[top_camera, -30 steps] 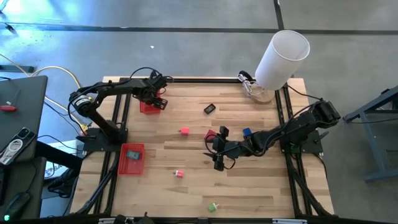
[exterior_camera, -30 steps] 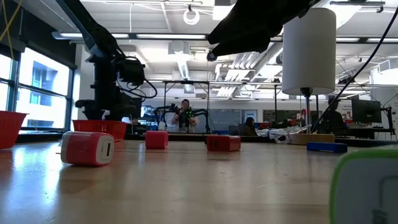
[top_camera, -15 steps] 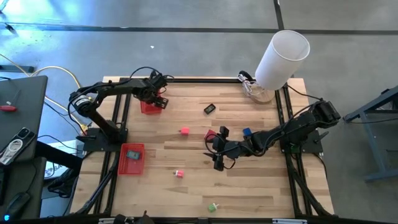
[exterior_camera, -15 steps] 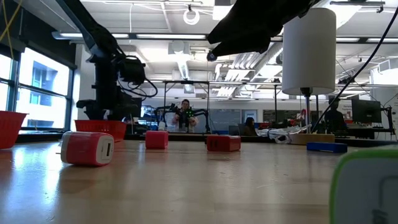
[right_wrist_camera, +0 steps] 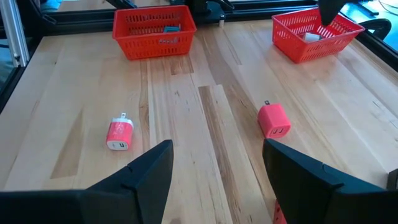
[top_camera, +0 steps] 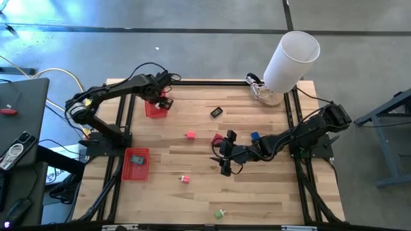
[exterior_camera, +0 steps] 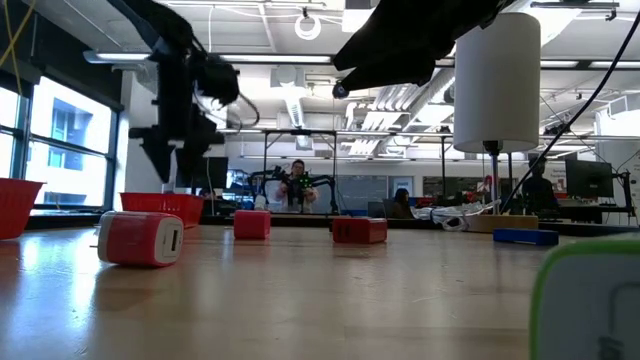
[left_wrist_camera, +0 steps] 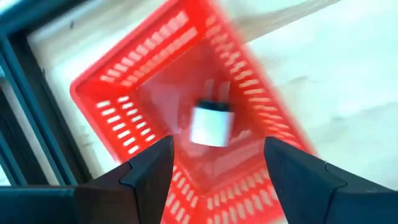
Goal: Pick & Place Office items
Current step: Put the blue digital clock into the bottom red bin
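At far left, your left gripper (top_camera: 162, 97) hangs above the far red plastic mesh basket (top_camera: 153, 108), fingers (left_wrist_camera: 149, 168) spread wide and empty. A small white blocky item (left_wrist_camera: 210, 123) lies inside that basket. Any drop in the arm could catch the lattice wall and tip or drag the light basket.

A second red mesh basket (top_camera: 135, 163) sits nearer, holding a teal piece (top_camera: 137, 158).

Scattered on the pale wooden plank tabletop (top_camera: 192, 192) are a pink blocky plug (top_camera: 190, 135), a red-and-white plug (top_camera: 185, 179), a green piece (top_camera: 219, 213) at the near edge and a black piece (top_camera: 216, 112) farther off.

At middle right, your right gripper (top_camera: 225, 151) hovers high with empty fingers (right_wrist_camera: 146, 171) apart. A red block (top_camera: 216, 138) and a blue piece (top_camera: 254, 136) lie just beside that arm; a careless sweep could knock these smooth, light pieces away.
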Robot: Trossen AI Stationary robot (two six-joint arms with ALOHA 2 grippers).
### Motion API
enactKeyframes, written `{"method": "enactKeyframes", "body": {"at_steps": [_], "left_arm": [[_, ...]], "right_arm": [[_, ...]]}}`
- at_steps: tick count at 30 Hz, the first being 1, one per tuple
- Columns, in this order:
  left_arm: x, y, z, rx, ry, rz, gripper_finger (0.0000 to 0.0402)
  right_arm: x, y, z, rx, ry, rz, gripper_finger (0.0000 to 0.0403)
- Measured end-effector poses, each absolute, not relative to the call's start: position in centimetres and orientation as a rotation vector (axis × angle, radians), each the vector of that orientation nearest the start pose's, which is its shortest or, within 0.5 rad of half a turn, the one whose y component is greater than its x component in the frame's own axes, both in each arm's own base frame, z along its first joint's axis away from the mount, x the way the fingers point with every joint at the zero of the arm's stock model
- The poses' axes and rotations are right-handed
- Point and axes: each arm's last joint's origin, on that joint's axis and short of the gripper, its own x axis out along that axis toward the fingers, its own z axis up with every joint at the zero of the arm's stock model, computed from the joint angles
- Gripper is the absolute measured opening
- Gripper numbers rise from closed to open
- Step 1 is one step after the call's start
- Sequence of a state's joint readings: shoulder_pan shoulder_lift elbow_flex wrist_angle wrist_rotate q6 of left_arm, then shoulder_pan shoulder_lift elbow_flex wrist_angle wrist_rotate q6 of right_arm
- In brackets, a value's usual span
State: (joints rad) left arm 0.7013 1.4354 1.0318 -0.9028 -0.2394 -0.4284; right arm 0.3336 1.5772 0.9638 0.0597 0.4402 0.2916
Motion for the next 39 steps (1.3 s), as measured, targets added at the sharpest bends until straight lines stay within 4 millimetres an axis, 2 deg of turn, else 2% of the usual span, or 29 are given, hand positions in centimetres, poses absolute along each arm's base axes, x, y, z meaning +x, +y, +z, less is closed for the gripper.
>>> {"method": "enactKeyframes", "body": {"at_steps": [4,9,13,17,27,39], "left_arm": [[19.4,14.8,25.7,-0.579,1.043,1.005,0.0238],[19.6,10.7,28.4,-0.459,0.958,0.841,0.0238],[19.8,7.8,29.5,-0.392,0.915,0.719,0.0238],[20.3,5.9,30.0,-0.35,0.892,0.631,0.0238],[21.0,3.0,30.1,-0.168,0.916,0.438,0.0238],[21.3,1.9,29.8,-0.092,0.931,0.366,0.0238]], "right_arm": [[32.2,9.8,22.6,0.075,0.491,-0.179,0.0236],[32.2,9.8,22.6,0.075,0.492,-0.179,0.0236],[32.2,9.9,22.6,0.076,0.496,-0.173,0.0236],[32.2,9.9,22.6,0.076,0.495,-0.173,0.0236],[32.2,9.9,22.6,0.105,0.493,-0.18,0.0236],[32.2,9.9,22.6,0.102,0.494,-0.179,0.0236]]}}
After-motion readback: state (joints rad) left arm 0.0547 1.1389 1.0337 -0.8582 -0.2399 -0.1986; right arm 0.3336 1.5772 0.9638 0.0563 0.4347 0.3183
